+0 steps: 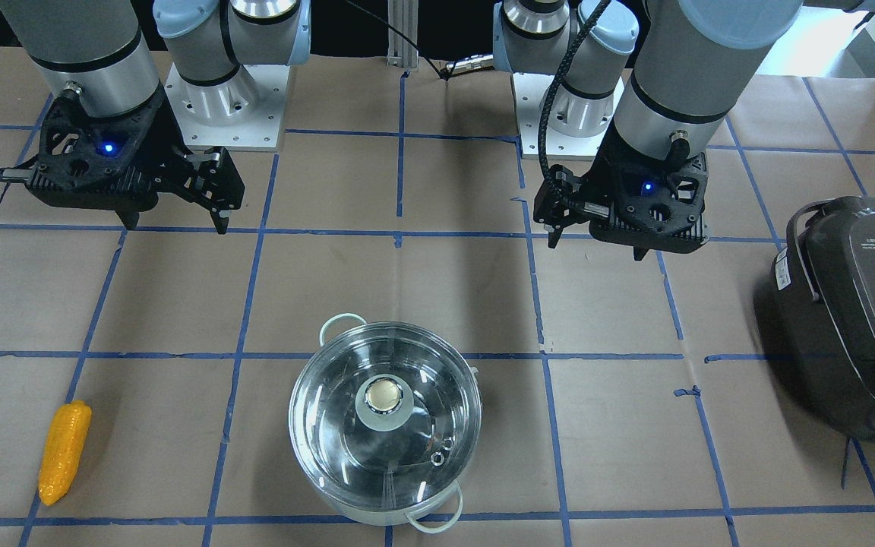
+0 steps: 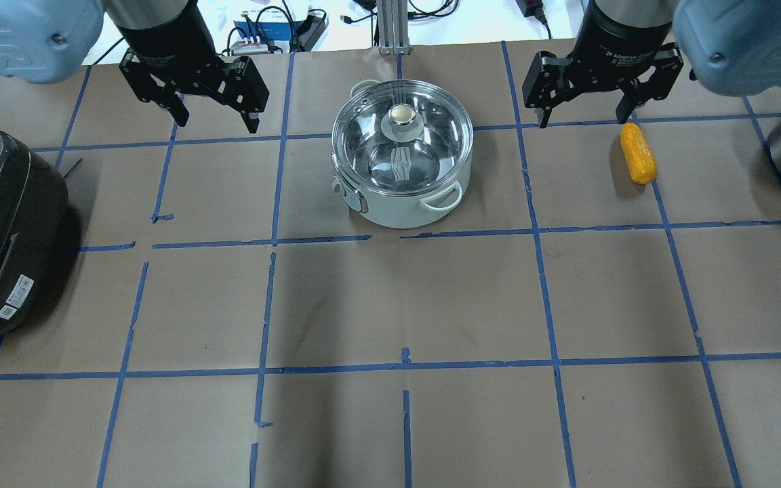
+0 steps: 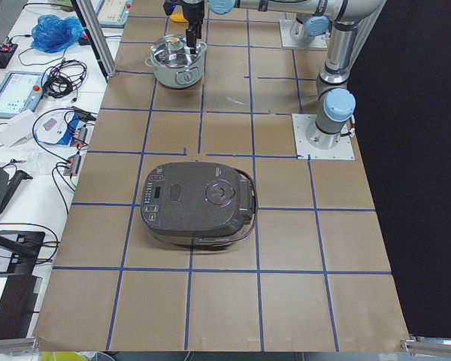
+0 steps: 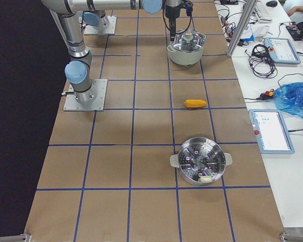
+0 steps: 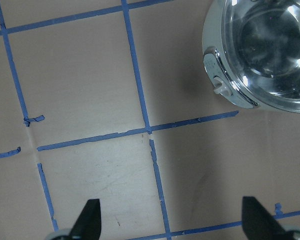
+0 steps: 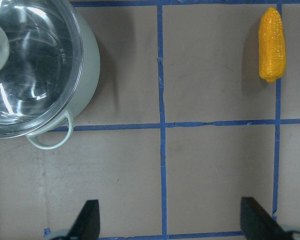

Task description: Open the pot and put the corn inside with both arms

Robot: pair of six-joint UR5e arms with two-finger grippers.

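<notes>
The left pincer [image 2: 216,116] and right pincer [image 2: 582,114] are held wide and empty. The lidded pot [image 2: 401,211] is set between them on the surface [image 2: 390,305], the corn [image 2: 637,153] near the right one.

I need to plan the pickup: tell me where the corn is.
In the overhead view the corn lies on the right half of the table, well to the right of the pot and not touching it, near the open right gripper.
</notes>
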